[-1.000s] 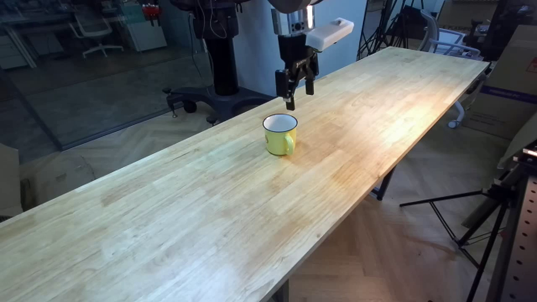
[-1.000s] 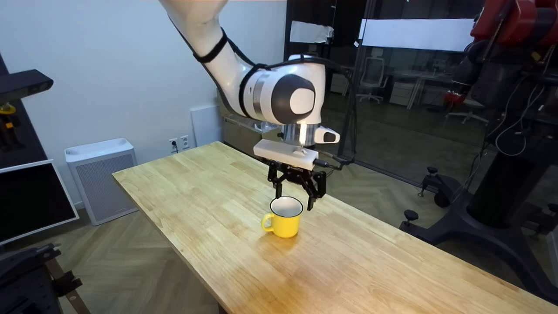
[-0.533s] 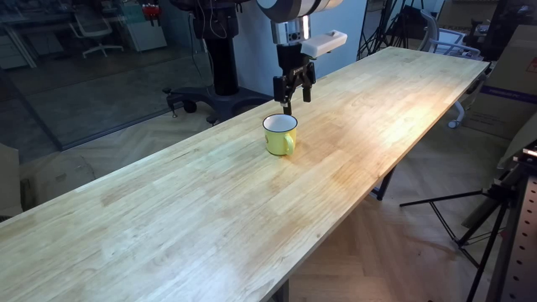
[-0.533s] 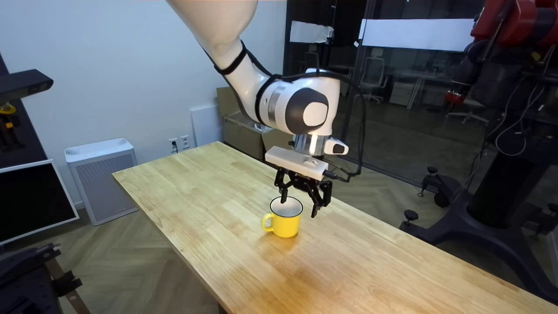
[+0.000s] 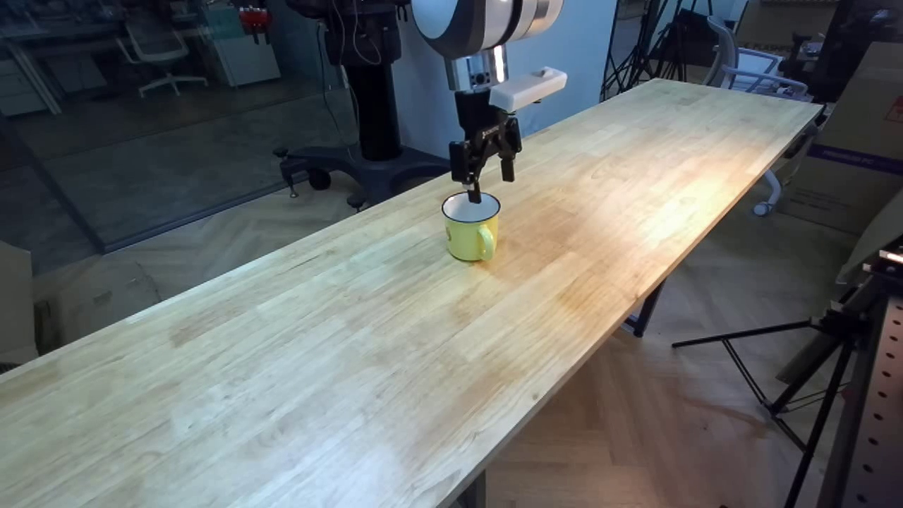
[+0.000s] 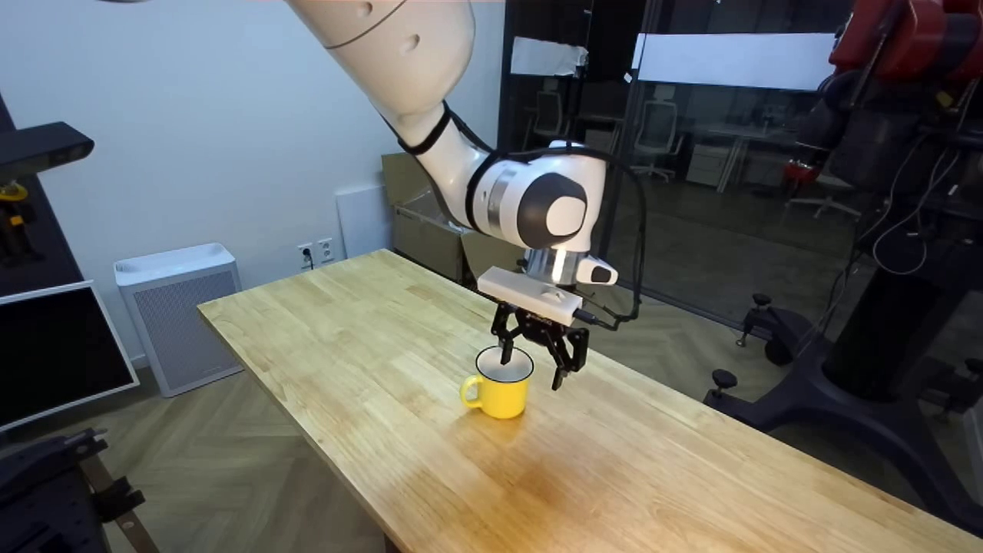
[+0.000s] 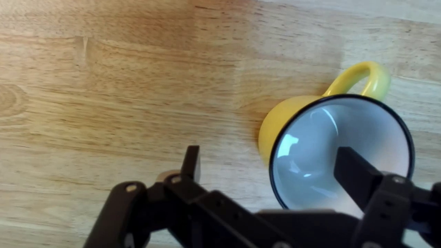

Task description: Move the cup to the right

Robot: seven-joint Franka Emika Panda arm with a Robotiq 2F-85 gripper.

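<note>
- The arm (image 6: 453, 161) is mostly glossy white, super rounded and chunky
- 2 black straps (image 6: 430, 132) hug it, plus a skinny, loopy black cable (image 6: 642, 230)
- There's a round dark grey cap (image 6: 535, 211) with a white middle, kinda neat
- Shiny silver collar (image 6: 551, 266), white bar-shaped block (image 6: 530, 294) below
- Gripper (image 6: 531, 374) is all black and knuckly, pale screw heads (image 7: 131, 187), tiny lettering (image 5: 489, 132) too blurry to read

yellow mug (image 6: 503, 397) upright on wooden table (image 6: 345, 338), gripper (image 6: 532, 374) at its rim, fingers (image 6: 507, 352) spread
</note>
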